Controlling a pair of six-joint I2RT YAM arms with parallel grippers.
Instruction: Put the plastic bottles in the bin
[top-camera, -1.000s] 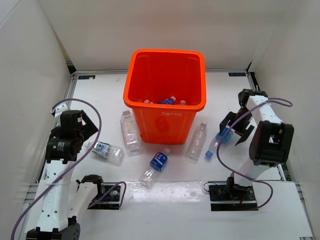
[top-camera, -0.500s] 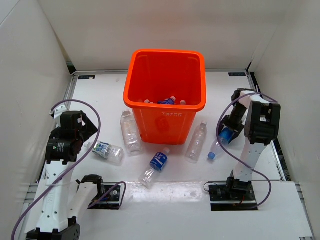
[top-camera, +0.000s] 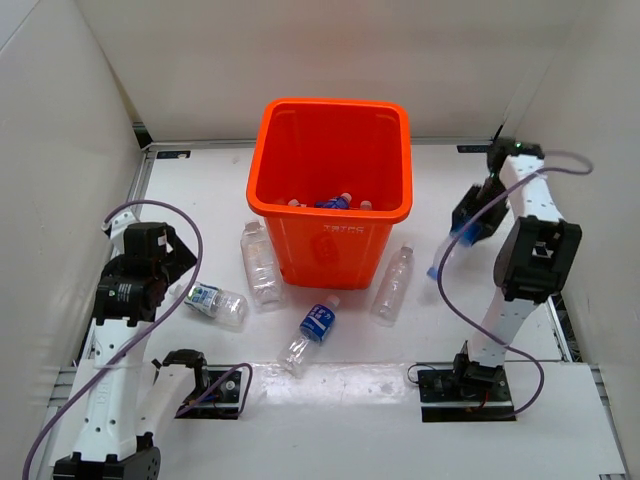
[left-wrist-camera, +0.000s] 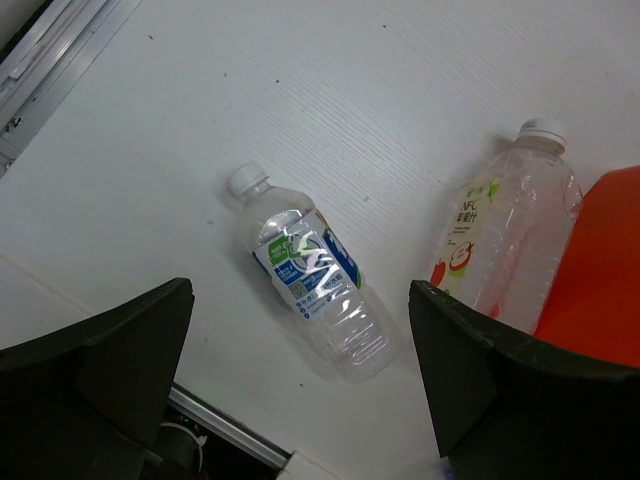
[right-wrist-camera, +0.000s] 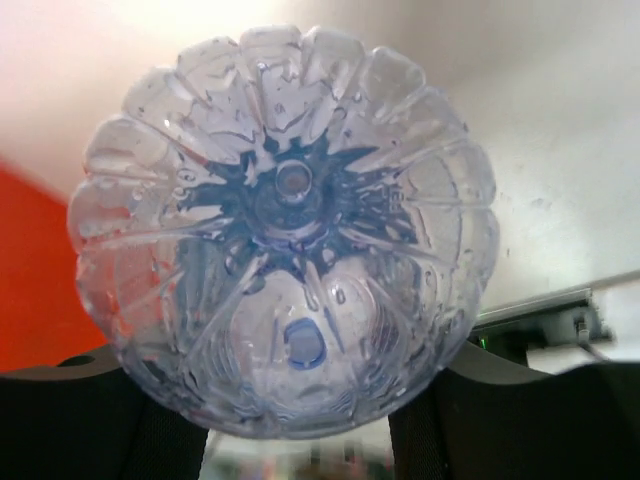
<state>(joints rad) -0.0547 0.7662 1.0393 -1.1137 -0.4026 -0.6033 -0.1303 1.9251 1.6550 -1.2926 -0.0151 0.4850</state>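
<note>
Right wrist view: held bottle fills the frame base-on, droplets inside; dark fingers press its sides low in the frame
Held bottle, place: in the top view it hangs cap-down from the right gripper, off the table, right of the bin and not over its mouth
Right jaws: pinching the held bottle
Left jaws: spread wide, nothing between them; left gripper hovers above the blue-green labelled bottle at near left
Step, judged: lift and carry to the bin mouth; release is not yet due
Risk, slip: the thin crinkly wall may squash under the pinch and slide out during the swing
Risk, rim: the bin is tall; with too low a lift the hanging cap end could strike the rim, knocking the bottle free or shoving the bin
Risk, early release: the bottle would land right of the bin and might roll against the clear unlabelled bottle
Count, on the table: four bottles; blue-green labelled one; apple-label bottle just beside the bin's left side; blue-labelled bottle near the bin's front; clear unlabelled one at right
Count, in grip: one
Count, in the bin: binned bottle with a blue label, plus two white caps; exact number cannot be told
Count, other: one bin; two arms
</note>
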